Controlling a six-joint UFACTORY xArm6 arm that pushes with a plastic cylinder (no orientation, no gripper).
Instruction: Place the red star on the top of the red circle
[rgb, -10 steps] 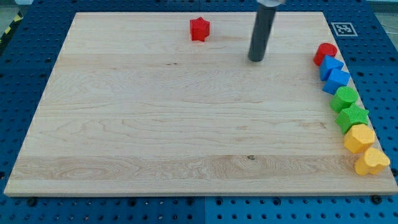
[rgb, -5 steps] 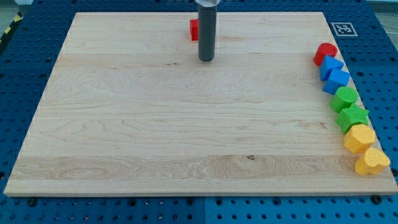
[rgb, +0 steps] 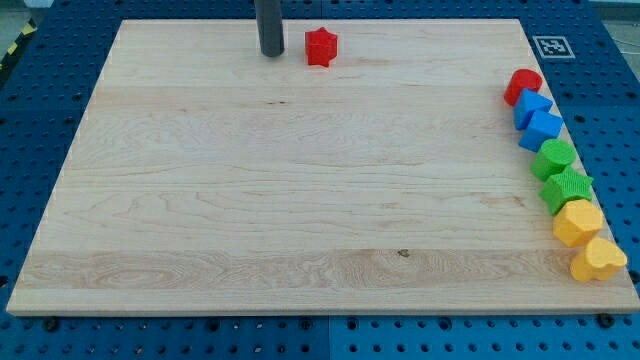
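Camera view: my tip (rgb: 271, 54) rests just left of the red star (rgb: 320, 46), apart; no tool shows.

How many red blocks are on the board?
2. The red star sits near the view's top, just right of my tip. The red circle heads the row at the view's right.

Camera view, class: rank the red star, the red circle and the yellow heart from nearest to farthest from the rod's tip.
Measured from my tip:
1. Red star, just to the tip's right, near the view's top.
2. Red circle, heading the right-edge column.
3. Yellow heart, at that column's bottom.
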